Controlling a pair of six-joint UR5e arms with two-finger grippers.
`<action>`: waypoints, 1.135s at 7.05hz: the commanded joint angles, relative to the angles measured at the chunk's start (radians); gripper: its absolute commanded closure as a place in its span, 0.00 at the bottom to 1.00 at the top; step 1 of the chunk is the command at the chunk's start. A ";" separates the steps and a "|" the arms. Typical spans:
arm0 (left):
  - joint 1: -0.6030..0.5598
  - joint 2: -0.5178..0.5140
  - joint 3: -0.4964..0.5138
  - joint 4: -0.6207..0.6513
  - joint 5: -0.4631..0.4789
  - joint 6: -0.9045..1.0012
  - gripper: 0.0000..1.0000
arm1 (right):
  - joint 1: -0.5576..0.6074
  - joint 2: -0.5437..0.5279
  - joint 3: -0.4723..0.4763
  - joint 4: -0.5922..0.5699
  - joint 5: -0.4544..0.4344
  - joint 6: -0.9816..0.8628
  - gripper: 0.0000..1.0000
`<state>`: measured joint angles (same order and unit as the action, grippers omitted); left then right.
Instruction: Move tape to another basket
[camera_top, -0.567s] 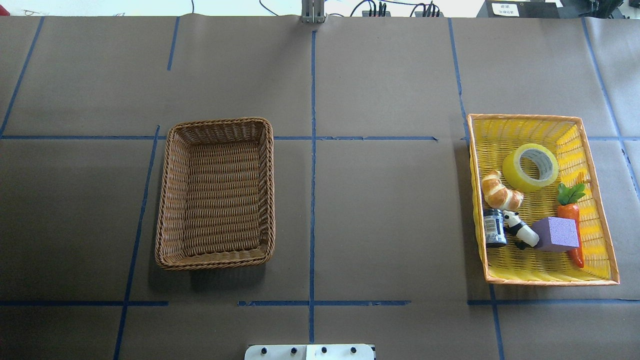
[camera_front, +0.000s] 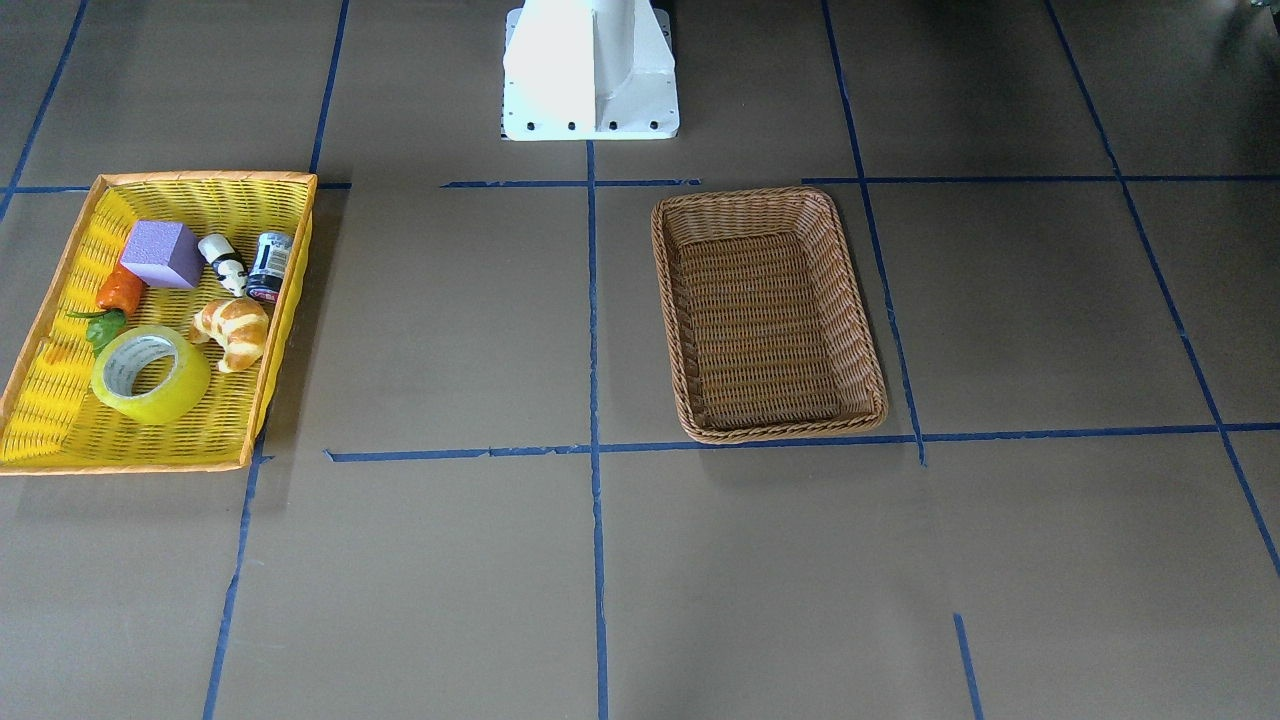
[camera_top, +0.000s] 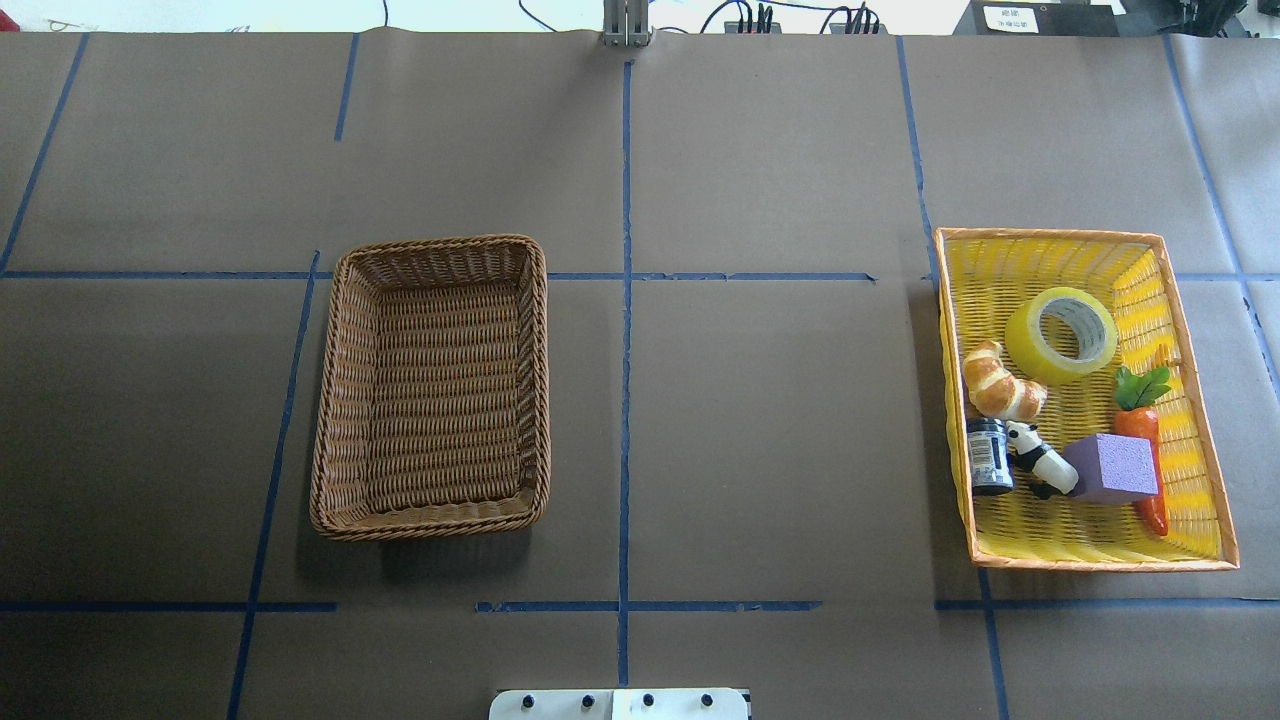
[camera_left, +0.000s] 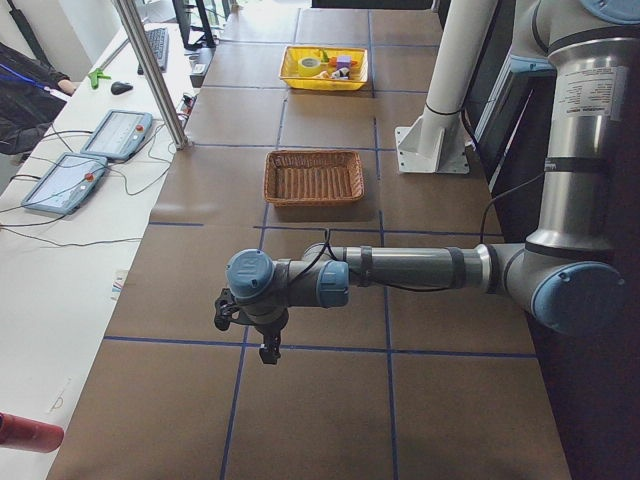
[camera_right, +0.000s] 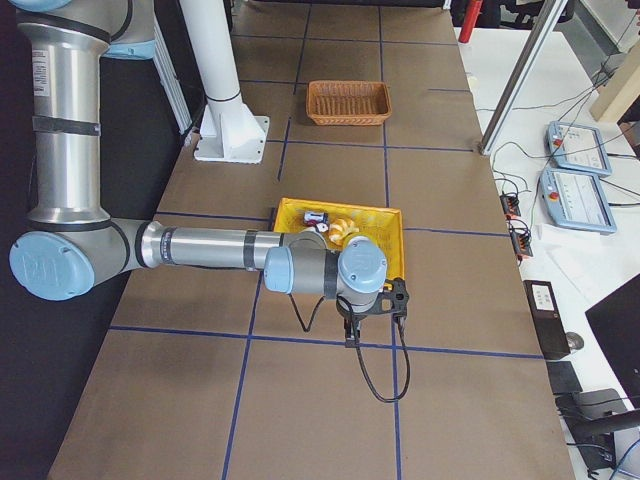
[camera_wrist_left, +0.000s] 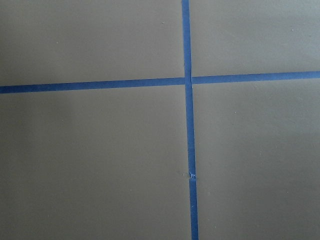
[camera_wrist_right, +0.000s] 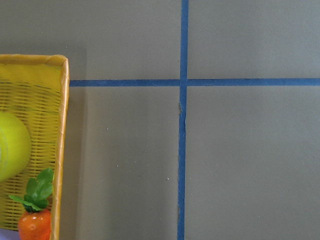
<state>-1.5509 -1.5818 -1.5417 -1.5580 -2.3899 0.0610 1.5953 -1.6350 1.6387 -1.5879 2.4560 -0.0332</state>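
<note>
item: the tape (camera_top: 1062, 335); a yellow-green roll with a white core, lying tilted in the yellow basket (camera_top: 1050, 235), in the half farther from the robot; the croissant (camera_top: 1000, 382) sits just beside its lower edge, and the carrot (camera_top: 1140, 430) has its leaves close on the other side.

destination: the brown basket (camera_top: 440, 243); well apart, across the centre line.

right gripper (camera_right: 375, 315): hangs over bare table just outside the yellow basket; you cannot tell from these views whether its jaws are parted or closed.

left gripper (camera_left: 270, 355): over bare table, far from both baskets; jaw state likewise not readable.

handling note: the reach is not yet begun; bring the right gripper in above the roll, put one finger in the core and one outside the wall, on the side away from the croissant; match the roll's tilt before you close.
</note>
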 joint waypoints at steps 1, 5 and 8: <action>0.000 -0.003 0.000 0.000 0.000 -0.001 0.00 | 0.000 0.001 0.001 0.000 0.000 0.001 0.00; 0.000 -0.006 0.000 0.000 0.000 -0.003 0.00 | 0.000 0.001 0.001 0.000 0.001 0.000 0.00; 0.000 -0.007 0.000 0.000 0.000 -0.003 0.00 | -0.001 0.017 0.012 -0.001 0.000 0.004 0.00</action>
<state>-1.5509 -1.5889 -1.5411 -1.5585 -2.3899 0.0573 1.5950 -1.6253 1.6442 -1.5880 2.4567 -0.0309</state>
